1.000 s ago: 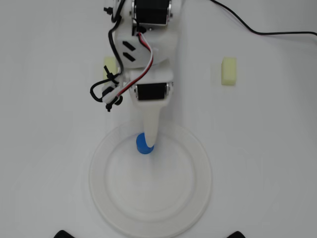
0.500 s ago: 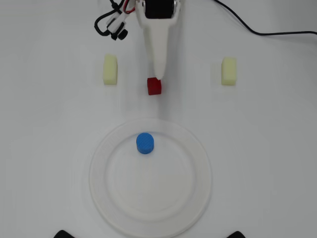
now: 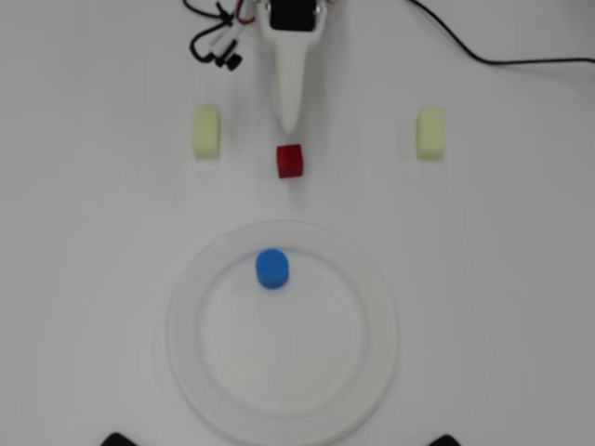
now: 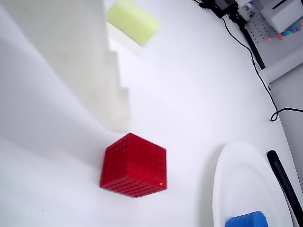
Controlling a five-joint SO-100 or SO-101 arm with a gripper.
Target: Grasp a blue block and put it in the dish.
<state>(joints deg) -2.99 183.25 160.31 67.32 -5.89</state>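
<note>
The blue block (image 3: 271, 268) sits inside the dish (image 3: 191, 372), on its flat floor toward the edge nearest the arm, in the overhead view. Beyond the dish's rim stands a red cube (image 3: 290, 161), apart from the dish. The gripper (image 3: 290, 123) hangs just past the cube, empty; its fingers are well apart. Two pale yellow blocks (image 3: 206, 131) (image 3: 429, 133) flank the cube, well apart.
</note>
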